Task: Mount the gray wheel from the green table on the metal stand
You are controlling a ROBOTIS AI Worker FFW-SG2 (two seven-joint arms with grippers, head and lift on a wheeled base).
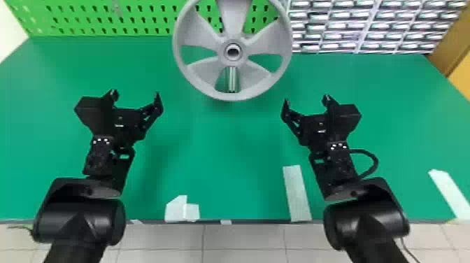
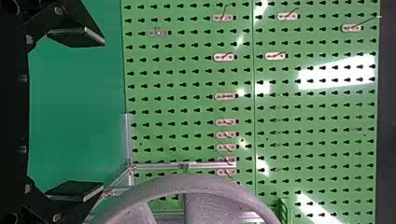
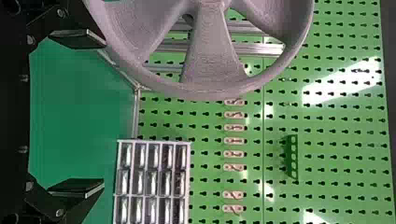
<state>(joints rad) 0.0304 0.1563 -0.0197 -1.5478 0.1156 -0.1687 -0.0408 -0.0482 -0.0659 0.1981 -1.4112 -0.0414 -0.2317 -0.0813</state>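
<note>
Facing gray wheel (image 1: 232, 62) upright at metal stand (image 1: 232, 80) on far worktop (image 1: 223, 150), with left claw (image 1: 135, 93) and right claw (image 1: 307, 99) spread; likely stiff, light, best held at opposite rim sides

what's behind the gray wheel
Through openings in the gray wheel, parts of the metal stand, green table and green pegboard show; whatever lies behind its solid parts is covered.

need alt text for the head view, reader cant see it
A raised gray five-spoked wheel faces the camera over a green table, a metal bar showing through it. The robot's left claw and right claw, open and empty, are nearer, one on each side. Behind are a green pegboard and a rack of small bins.
</note>
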